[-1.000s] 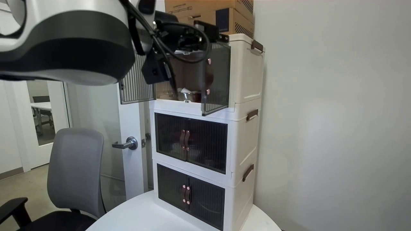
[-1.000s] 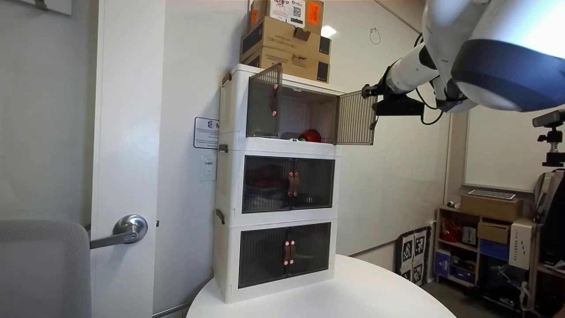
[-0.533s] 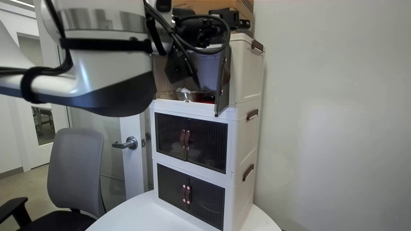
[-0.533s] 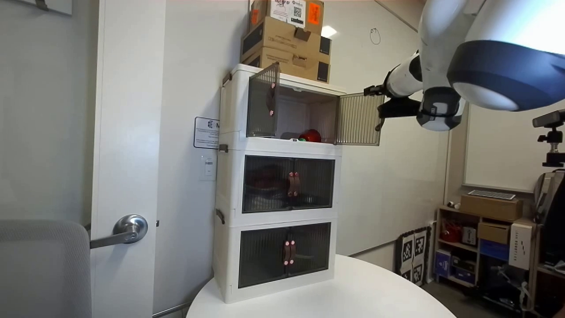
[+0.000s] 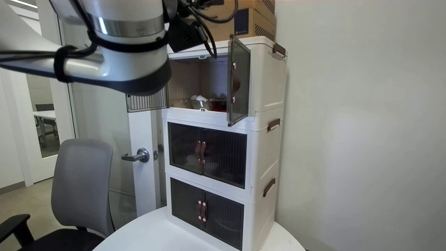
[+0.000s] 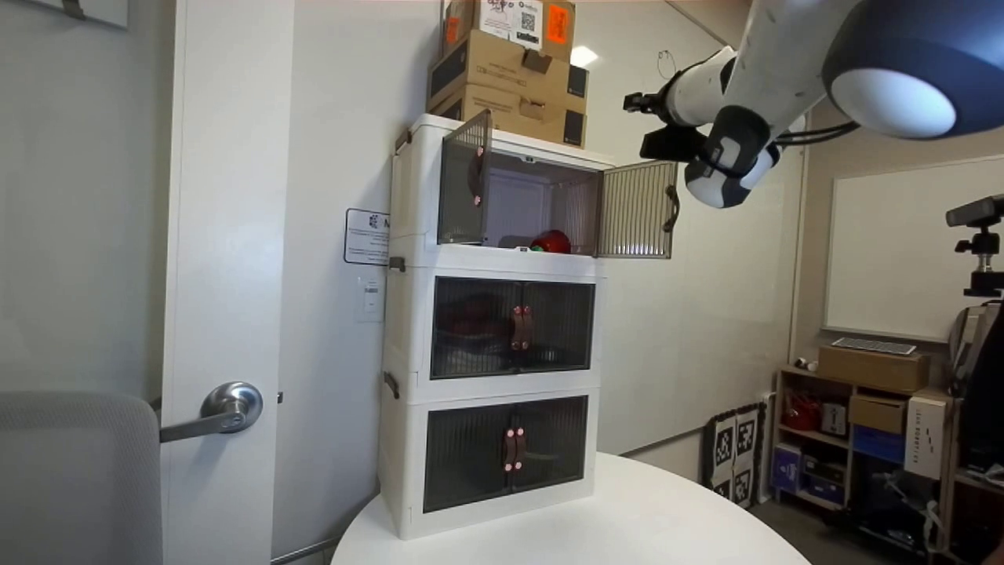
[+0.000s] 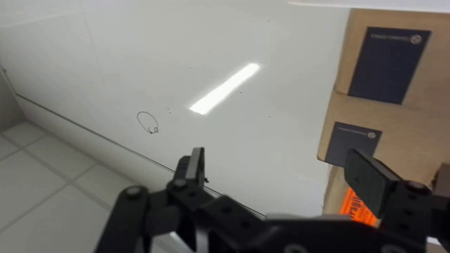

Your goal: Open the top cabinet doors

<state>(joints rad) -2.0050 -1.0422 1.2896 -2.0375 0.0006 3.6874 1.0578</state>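
Observation:
The top cabinet doors are both swung open in both exterior views. The left door (image 6: 464, 184) (image 5: 148, 101) is partly behind my arm in an exterior view. The right door (image 6: 635, 212) (image 5: 239, 80) shows its brown handle. Both are dark, ribbed, translucent panels. My gripper (image 6: 632, 102) is above and apart from the right door. In the wrist view my gripper (image 7: 277, 161) has its fingers wide apart with nothing between them. The doors are out of the wrist view.
Cardboard boxes (image 6: 510, 78) are stacked on the white cabinet (image 6: 514, 263). A metal bowl (image 5: 200, 104) and a red object (image 6: 553, 241) are inside the top tier. Both lower door pairs are closed. The cabinet stands on a round white table (image 6: 627, 518). A chair (image 5: 82, 184) stands beside it.
My gripper has risen from beside the right door to above it and moved away. The right door swung wider, then back slightly. The left door stands slightly wider.

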